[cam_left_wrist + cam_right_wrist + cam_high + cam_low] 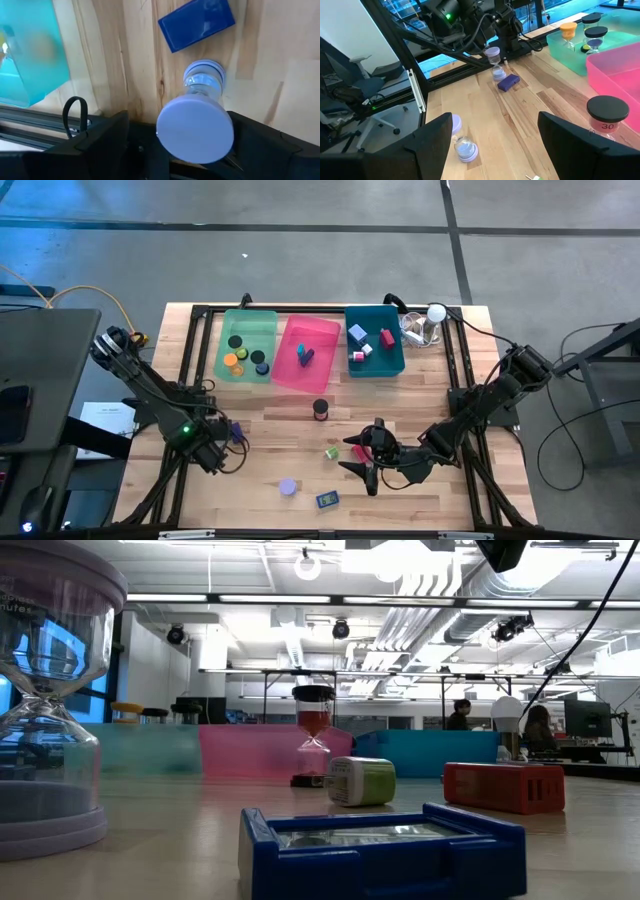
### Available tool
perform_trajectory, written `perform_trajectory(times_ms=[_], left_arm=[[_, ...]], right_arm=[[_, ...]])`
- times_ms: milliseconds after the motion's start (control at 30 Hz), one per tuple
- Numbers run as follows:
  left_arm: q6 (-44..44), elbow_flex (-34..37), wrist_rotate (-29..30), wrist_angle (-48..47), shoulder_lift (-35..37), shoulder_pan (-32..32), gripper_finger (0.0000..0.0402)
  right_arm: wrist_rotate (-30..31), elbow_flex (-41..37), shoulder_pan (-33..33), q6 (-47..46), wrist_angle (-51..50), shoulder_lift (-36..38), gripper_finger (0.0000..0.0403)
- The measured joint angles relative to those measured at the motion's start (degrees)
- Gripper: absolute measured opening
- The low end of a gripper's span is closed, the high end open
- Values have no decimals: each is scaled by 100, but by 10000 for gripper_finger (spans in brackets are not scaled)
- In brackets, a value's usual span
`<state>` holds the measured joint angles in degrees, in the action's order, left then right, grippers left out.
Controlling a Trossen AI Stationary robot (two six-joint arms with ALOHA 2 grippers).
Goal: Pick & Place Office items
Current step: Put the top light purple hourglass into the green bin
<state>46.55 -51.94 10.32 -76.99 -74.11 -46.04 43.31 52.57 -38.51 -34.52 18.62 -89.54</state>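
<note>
Lavender hourglass [196, 125] — between left claw's [236, 448] spread fingers (untouched); right claw [362, 460] open.

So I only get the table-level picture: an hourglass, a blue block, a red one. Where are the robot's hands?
Observer: Both are out of your frame. The right gripper hovers open near the red block.
Operator: And the other?
Observer: The left gripper stands open around another lavender hourglass, beside a small blue block.
Operator: What's in that blurry green bin?
Observer: The green bin holds black-topped and orange-topped hourglasses.
</note>
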Motion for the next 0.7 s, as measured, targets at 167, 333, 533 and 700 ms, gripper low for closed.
perform_trajectory(times_ms=[167, 333, 533, 700], left_arm=[[-1, 183, -1, 190, 0, 0, 318], [-1, 313, -4, 462, 0, 0, 318], [-71, 398, -4, 713, 0, -2, 311], [-152, 440, -1, 795, -2, -1, 277]], right_arm=[[-1, 0, 0, -7, -1, 0, 284], [0, -1, -1, -7, -1, 0, 284], [0, -1, 1, 2, -1, 0, 284], [0, -1, 1, 2, -1, -2, 284]])
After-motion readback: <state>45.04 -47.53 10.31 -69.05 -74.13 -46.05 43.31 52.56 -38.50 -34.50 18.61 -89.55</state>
